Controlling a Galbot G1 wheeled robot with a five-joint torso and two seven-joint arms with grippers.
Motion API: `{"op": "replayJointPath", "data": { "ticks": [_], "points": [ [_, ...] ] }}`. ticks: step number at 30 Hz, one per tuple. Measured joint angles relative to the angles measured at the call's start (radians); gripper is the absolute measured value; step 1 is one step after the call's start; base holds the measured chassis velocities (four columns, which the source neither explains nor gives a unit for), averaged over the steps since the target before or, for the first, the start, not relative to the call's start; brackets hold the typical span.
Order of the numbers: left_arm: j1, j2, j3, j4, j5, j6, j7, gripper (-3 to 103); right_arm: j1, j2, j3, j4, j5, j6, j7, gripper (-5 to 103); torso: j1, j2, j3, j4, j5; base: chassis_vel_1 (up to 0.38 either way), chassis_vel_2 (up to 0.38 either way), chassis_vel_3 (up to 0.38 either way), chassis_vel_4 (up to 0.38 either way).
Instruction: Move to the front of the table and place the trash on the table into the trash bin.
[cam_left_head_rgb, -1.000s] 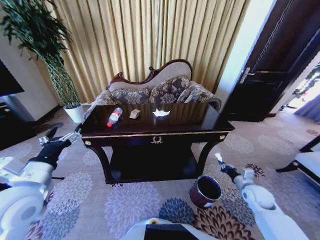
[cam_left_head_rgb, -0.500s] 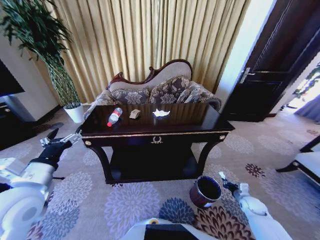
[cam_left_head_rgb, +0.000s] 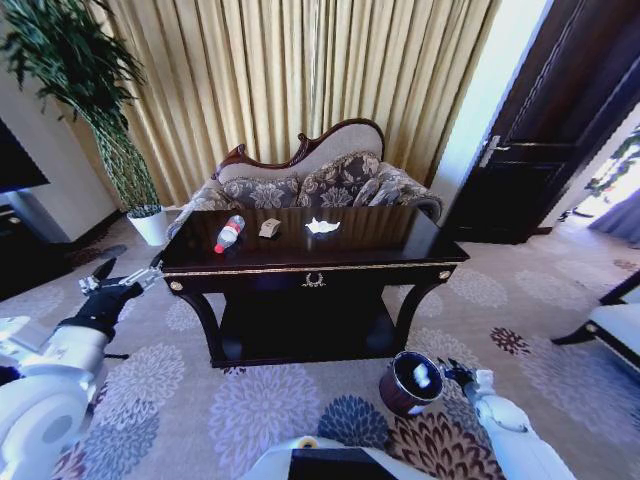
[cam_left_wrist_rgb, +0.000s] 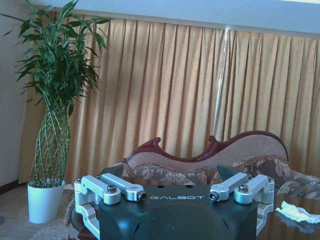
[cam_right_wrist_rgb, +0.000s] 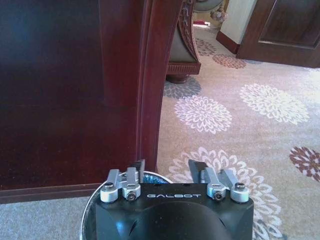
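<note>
The right gripper (cam_left_head_rgb: 452, 371) hangs spread and empty just beside the trash bin (cam_left_head_rgb: 410, 385), where a white scrap (cam_left_head_rgb: 421, 377) lies inside. On the table (cam_left_head_rgb: 400, 245), bottle (cam_left_head_rgb: 229, 233), tan scrap (cam_left_head_rgb: 269, 228) and tissue (cam_left_head_rgb: 322, 226) sit across the left and middle. The left gripper (cam_left_head_rgb: 122, 277), spread wide, hovers off the table's left end.

A: What is the left arm doing?
B: It is reaching forward, its black left claw (cam_left_head_rgb: 112, 276) hanging with both silver fingers (cam_left_wrist_rgb: 122, 188) spread apart.

A: And the right arm?
B: It is stretching low to the floor, its black right claw (cam_right_wrist_rgb: 167, 167) pointing forward with fingers parted.
</note>
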Motion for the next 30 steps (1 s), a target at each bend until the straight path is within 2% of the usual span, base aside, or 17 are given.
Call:
{"op": "replayJointPath", "data": {
  "ticks": [3, 6, 8, 9, 12, 15, 24, 26, 28, 30],
  "points": [
    [-0.001, 0.000, 0.002, 0.000, 0.000, 0.000, 0.000, 100, -0.003, -0.001, 0.003, 0.004, 0.004, 0.002, 0.000, 59, 0.000, 0.000, 0.000, 0.0000, 0.0000, 0.000, 0.000, 0.000, 0.000],
    [-0.001, 0.000, 0.002, 0.000, 0.000, 0.000, 0.000, 100, -0.012, -0.005, 0.006, 0.008, 0.018, 0.002, 0.000, 76, 0.000, 0.000, 0.000, 0.0000, 0.0000, 0.000, 0.000, 0.000, 0.000],
    [-0.001, 0.000, 0.002, 0.000, 0.000, 0.000, 0.000, 100, -0.015, -0.006, 0.006, 0.009, 0.022, 0.002, 0.000, 76, 0.000, 0.000, 0.000, 0.0000, 0.0000, 0.000, 0.000, 0.000, 0.000],
    [-0.001, 0.000, 0.002, 0.000, 0.000, 0.000, 0.001, 100, -0.018, -0.006, 0.007, 0.010, 0.025, 0.002, 0.000, 86, 0.000, 0.000, 0.000, 0.0000, 0.0000, 0.000, 0.000, 0.000, 0.000],
    [-0.002, 0.000, 0.003, 0.000, -0.001, 0.000, 0.002, 100, -0.019, -0.007, 0.009, 0.013, 0.027, 0.002, -0.001, 96, 0.000, 0.000, 0.000, 0.0000, 0.0000, 0.000, 0.000, 0.000, 0.000],
    [-0.002, 0.000, 0.003, 0.000, -0.001, 0.000, 0.002, 100, -0.020, -0.007, 0.010, 0.017, 0.028, 0.002, -0.001, 100, 0.000, 0.000, 0.000, 0.0000, 0.0000, 0.000, 0.000, 0.000, 0.000],
    [-0.002, -0.003, 0.003, 0.000, -0.001, 0.000, 0.002, 100, -0.034, -0.007, 0.016, 0.047, 0.059, 0.002, -0.002, 100, 0.000, 0.000, 0.000, -0.0001, 0.0002, 0.000, 0.000, 0.000, 0.000],
    [-0.003, -0.005, 0.005, 0.000, -0.001, 0.000, 0.002, 100, -0.054, -0.018, 0.031, 0.128, 0.140, 0.002, -0.002, 100, 0.000, 0.000, 0.000, 0.0000, 0.0003, 0.000, 0.000, 0.000, 0.000],
    [-0.003, -0.005, 0.006, 0.000, -0.001, 0.000, 0.002, 100, -0.059, -0.020, 0.035, 0.150, 0.154, 0.002, -0.001, 100, 0.000, 0.000, 0.000, 0.0000, 0.0001, 0.000, 0.000, 0.000, 0.000],
    [-0.005, -0.008, 0.009, 0.000, -0.001, 0.000, 0.002, 100, -0.092, -0.035, 0.059, 0.287, 0.219, 0.002, -0.001, 100, 0.000, 0.000, 0.000, 0.0001, 0.0000, 0.000, 0.000, 0.000, 0.000]
  ]
}}
